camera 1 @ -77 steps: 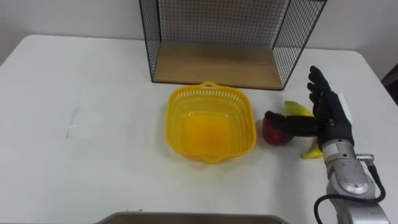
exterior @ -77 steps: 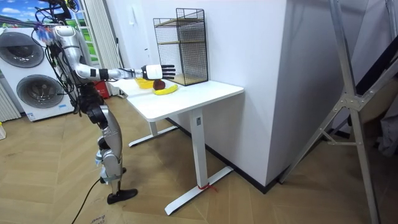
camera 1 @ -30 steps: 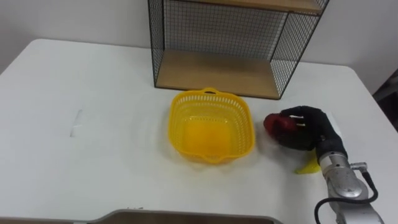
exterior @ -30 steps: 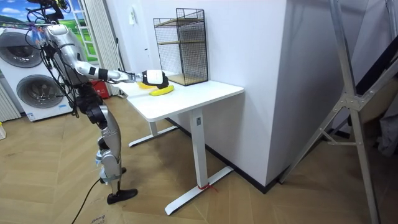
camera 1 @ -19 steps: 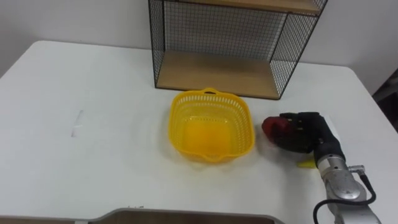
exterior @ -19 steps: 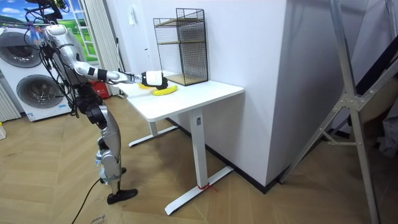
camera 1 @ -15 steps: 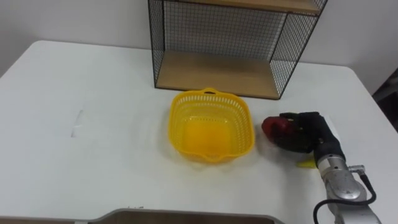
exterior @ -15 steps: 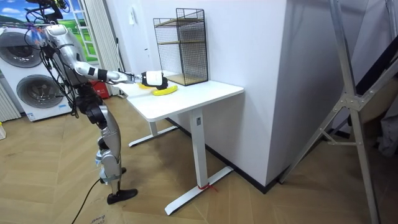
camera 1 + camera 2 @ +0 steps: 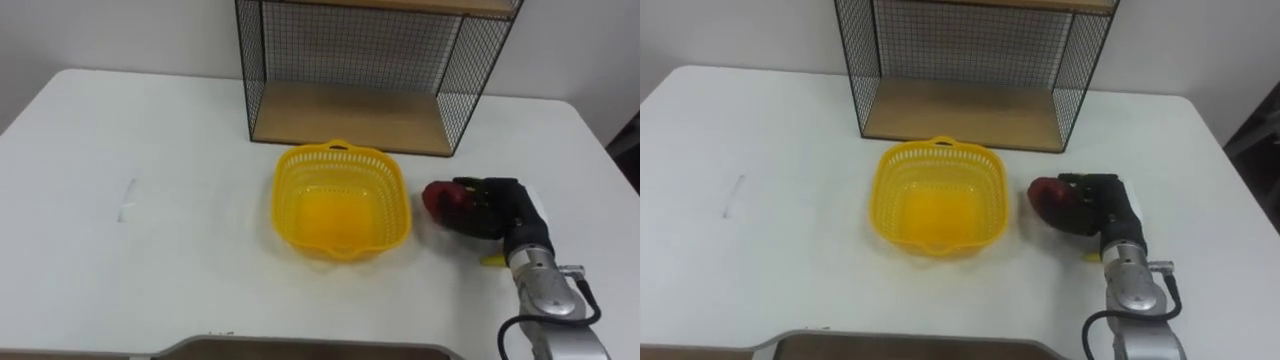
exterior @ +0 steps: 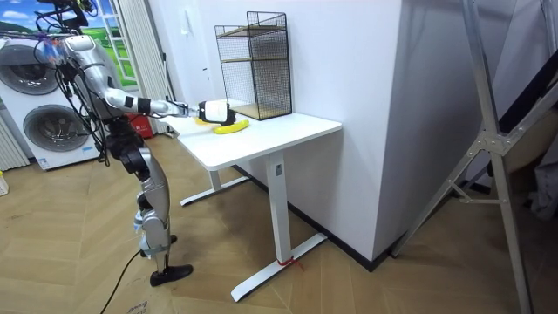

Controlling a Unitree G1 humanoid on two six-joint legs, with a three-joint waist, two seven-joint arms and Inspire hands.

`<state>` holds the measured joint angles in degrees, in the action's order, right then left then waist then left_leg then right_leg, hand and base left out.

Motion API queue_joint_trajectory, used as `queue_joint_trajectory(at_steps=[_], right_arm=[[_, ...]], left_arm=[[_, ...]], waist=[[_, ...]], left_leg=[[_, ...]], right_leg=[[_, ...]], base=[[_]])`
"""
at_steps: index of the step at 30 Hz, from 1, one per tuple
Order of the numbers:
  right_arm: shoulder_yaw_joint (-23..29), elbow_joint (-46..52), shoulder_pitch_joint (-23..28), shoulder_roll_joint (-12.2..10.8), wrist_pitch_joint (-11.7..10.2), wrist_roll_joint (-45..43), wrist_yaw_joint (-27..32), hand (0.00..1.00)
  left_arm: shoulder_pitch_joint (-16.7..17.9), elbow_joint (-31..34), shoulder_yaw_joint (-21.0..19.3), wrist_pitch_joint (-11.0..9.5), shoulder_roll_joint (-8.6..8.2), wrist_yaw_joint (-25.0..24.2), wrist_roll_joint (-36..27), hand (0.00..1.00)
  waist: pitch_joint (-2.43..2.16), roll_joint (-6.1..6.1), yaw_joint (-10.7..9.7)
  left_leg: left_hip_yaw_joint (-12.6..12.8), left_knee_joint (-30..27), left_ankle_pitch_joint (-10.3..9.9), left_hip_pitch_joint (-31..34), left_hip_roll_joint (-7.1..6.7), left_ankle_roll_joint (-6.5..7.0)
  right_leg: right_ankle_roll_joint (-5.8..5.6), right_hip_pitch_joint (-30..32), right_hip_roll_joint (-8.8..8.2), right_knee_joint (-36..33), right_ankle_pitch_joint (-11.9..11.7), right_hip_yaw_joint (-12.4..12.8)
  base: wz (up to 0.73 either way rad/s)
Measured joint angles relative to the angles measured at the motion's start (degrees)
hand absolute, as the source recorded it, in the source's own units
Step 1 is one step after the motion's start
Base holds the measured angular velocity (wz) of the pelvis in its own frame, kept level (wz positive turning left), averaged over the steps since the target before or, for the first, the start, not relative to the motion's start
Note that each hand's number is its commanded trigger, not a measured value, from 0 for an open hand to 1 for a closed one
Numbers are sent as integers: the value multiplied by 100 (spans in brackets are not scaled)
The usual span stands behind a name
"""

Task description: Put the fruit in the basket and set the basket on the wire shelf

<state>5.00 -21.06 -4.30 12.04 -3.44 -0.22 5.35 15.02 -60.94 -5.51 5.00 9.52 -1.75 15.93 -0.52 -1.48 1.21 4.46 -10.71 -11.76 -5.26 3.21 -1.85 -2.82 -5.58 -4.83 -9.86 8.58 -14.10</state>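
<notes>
The right robot hand (image 9: 500, 208), spread open moments ago, now curls its fingers round the red apple (image 9: 438, 201), just right of the empty yellow basket (image 9: 340, 151) on the desk (image 9: 150, 170); the grasp appears complete; transfer leftward into the basket is next; the banana (image 9: 492, 260) remains under the hand.

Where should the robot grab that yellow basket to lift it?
Probably by the small handle on the near rim of the basket, coming from above. It juts out toward the robot, and the open top leaves room for fingers to curl under the rim.
</notes>
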Motion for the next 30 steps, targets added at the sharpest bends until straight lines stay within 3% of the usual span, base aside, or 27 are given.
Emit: queue_joint_trajectory(at_steps=[8, 16, 20, 27, 30], right_arm=[[140, 1067, 1, 16, 41, 276, 226, 100], [45, 2092, -2, 19, 41, -417, 214, 100], [-121, 2255, -4, 38, 41, -662, 158, 100], [-657, 2533, 1, 200, 65, -1033, -589, 100], [-898, 2532, 1, 208, 172, -1066, -914, 100]], left_arm=[[3, -35, -2, 2, -63, 80, -4, 0], [-57, -104, 25, -33, -48, 120, -2, 0], [-148, -139, 139, -39, -22, 119, -4, 0], [-313, -172, 234, -39, 11, 84, 3, 0], [-339, -174, 250, -38, 30, 83, -4, 0]], waist=[[34, -21, -25], [79, -78, 48], [61, -115, 86], [70, -87, 87], [62, -105, 93]], left_leg=[[8, 4, -1, 73, 3, -1], [49, 36, -1, 121, 5, -1], [47, 14, 0, 185, 5, 0], [51, 32, -1, 201, 10, 0], [49, 31, -1, 206, 10, 0]], right_leg=[[-7, 82, -2, -8, 4, -4], [-9, 185, -2, -74, 11, 53], [-8, 255, -2, -90, 10, 64], [-8, 281, -2, -89, 9, 43], [-7, 282, -3, -86, 9, 34]], base=[[0], [-3], [-1], [0], [0]])
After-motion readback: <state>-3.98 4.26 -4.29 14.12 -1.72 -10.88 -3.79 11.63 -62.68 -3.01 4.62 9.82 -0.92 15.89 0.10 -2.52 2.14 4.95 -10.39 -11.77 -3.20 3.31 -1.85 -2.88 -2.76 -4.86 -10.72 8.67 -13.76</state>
